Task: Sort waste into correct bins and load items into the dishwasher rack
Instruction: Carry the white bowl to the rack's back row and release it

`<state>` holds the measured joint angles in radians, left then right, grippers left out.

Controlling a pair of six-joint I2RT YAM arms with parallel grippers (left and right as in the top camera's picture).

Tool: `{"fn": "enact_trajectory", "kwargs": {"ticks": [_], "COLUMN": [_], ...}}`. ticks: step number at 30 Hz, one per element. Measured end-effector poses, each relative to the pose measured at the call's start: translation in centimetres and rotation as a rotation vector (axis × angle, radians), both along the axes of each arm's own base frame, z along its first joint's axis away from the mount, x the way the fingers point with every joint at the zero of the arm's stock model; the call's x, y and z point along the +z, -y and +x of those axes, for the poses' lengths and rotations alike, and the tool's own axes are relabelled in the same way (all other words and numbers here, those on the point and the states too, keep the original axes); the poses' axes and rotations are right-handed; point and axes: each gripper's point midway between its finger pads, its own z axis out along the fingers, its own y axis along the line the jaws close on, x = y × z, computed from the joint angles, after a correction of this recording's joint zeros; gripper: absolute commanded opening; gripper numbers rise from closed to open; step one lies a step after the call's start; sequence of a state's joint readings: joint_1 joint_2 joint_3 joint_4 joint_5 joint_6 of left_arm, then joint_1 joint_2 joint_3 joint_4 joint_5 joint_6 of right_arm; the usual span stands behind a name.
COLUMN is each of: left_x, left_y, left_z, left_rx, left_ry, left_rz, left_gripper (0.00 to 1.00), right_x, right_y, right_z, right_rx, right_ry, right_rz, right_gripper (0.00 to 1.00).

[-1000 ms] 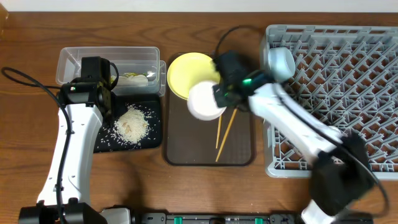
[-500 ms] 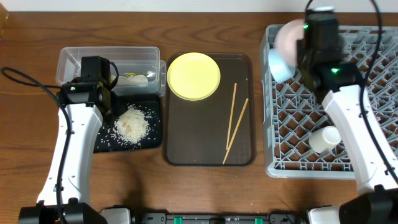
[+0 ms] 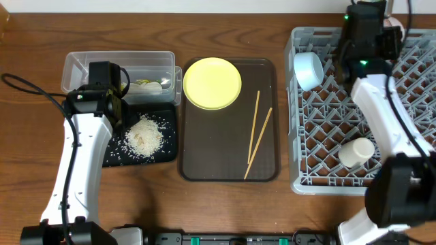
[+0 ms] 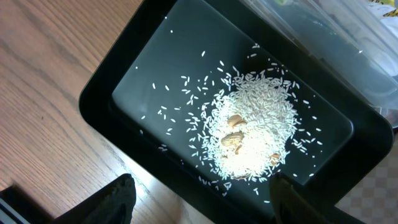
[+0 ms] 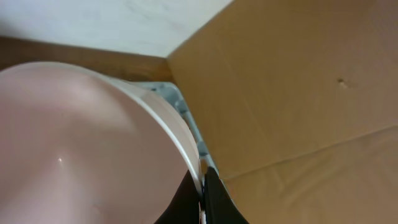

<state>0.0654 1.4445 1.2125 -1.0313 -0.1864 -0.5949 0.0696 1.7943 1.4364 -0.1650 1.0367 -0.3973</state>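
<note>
My left gripper (image 4: 205,202) is open and empty, hovering over the black tray (image 4: 106,93) that holds the heap of rice (image 4: 252,134); the heap also shows in the overhead view (image 3: 144,136). The snack wrapper (image 3: 146,85) lies in the clear tub (image 3: 88,64). My right gripper (image 5: 200,190) is shut on the rim of the pale pink bowl (image 5: 81,149), held at the far edge of the dishwasher rack (image 3: 409,122). The light blue bowl (image 3: 308,69) and the pale cup (image 3: 357,152) sit in the rack. The yellow plate (image 3: 212,83) and the chopsticks (image 3: 257,133) lie on the brown serving tray (image 3: 204,156).
A white wall (image 5: 93,25) stands behind the rack's far edge and a brown cardboard surface beyond its right side, close to my right gripper. The black tray's rim sits against the clear tub (image 4: 323,25). Bare wooden table (image 4: 43,74) lies to the tray's left.
My right arm lifted the pale pink bowl off the brown tray and carried it right and away to the rack's far edge. The left arm has not moved.
</note>
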Motion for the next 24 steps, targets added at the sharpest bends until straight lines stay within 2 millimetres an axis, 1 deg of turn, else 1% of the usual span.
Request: {"fn": "enact_trajectory", "kwargs": {"ticks": [2,10,13,19,24], "left_x": [0.0,0.0,0.0,0.0,0.0], "left_y": [0.0,0.0,0.0,0.0,0.0], "left_z": [0.0,0.0,0.0,0.0,0.0], "left_rx": [0.0,0.0,0.0,0.0,0.0], "left_ry": [0.0,0.0,0.0,0.0,0.0], "left_rz": [0.0,0.0,0.0,0.0,0.0], "left_gripper": [0.71,0.71,0.71,0.71,0.71], "right_x": [-1.0,-6.1,-7.4,-7.3,-7.4], "right_y": [0.2,0.6,0.9,1.0,0.4], "right_z": [0.3,1.2,1.1,0.9,1.1], "right_rx": [-0.017,-0.057,-0.094,-0.12,-0.105], "right_ry": [-0.027,-0.166,-0.193,-0.187,-0.18], "right_rz": [-0.022,-0.083,-0.112,-0.126,-0.122], "right_gripper": [0.01,0.01,0.01,0.01,0.01]}}
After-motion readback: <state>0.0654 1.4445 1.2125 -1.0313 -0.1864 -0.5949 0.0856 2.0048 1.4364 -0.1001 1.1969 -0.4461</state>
